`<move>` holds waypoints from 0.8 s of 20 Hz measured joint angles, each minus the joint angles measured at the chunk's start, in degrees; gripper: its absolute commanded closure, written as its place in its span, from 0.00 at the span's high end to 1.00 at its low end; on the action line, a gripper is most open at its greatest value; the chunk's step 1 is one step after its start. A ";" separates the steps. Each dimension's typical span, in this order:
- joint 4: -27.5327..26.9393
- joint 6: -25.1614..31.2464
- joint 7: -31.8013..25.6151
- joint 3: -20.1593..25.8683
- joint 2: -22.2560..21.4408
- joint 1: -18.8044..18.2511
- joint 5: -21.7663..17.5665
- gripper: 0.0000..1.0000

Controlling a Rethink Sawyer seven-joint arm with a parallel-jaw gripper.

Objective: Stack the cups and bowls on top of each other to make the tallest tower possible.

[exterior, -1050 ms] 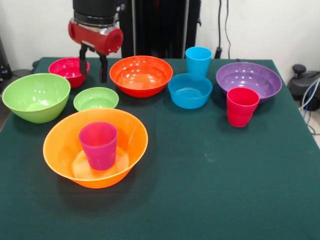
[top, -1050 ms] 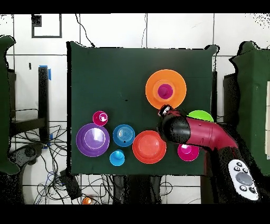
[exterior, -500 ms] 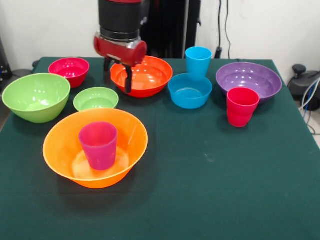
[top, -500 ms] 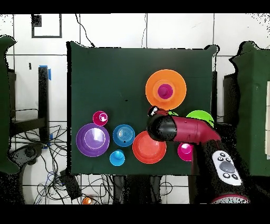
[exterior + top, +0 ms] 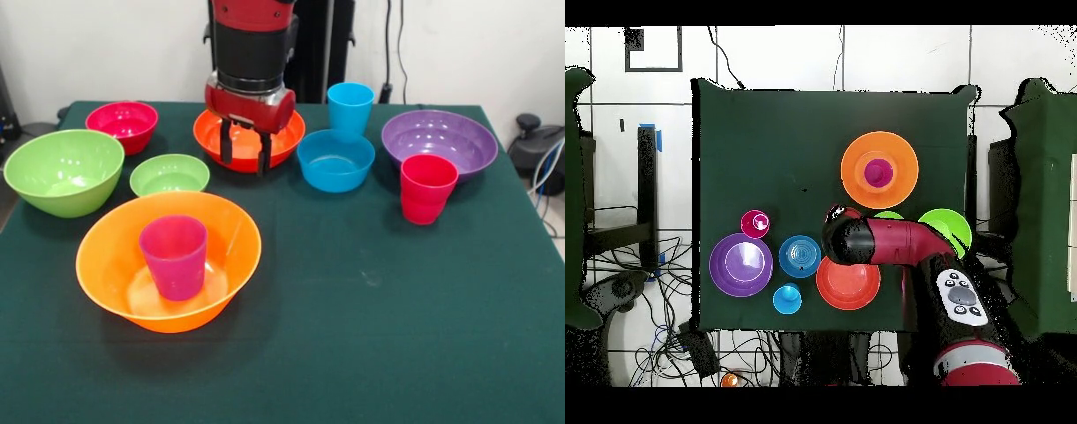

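My gripper (image 5: 244, 151) is open and empty, its fingers hanging over the front rim of the red-orange bowl (image 5: 249, 132). The large orange bowl (image 5: 231, 231) stands near the front left with the purple-magenta cup (image 5: 174, 256) upright inside it. To the right are the small blue bowl (image 5: 335, 161), the sky blue cup (image 5: 350, 106), the purple bowl (image 5: 439, 141) and the red-pink cup (image 5: 427, 187). To the left are the small lime green bowl (image 5: 169, 174), the large lime green bowl (image 5: 64, 170) and the pink-red bowl (image 5: 122, 121). In the overhead view the arm (image 5: 885, 242) covers the pink-red bowl.
The dark green table (image 5: 397, 336) carries everything. In the overhead view the orange bowl (image 5: 855, 170) sits apart from the row of the purple bowl (image 5: 741, 265), blue bowl (image 5: 800, 256) and red-orange bowl (image 5: 848, 287). Cables lie beyond the table's edges.
My gripper has swung from beside the pink-red bowl across to the front rim of the red-orange bowl, staying open and empty. No cup or bowl has moved.
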 measured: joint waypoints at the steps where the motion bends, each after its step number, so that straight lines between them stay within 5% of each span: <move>1: -0.18 0.00 0.00 -0.44 0.56 0.31 0.00 1.00; 16: -3.97 0.00 0.00 -9.11 3.18 3.71 -2.06 1.00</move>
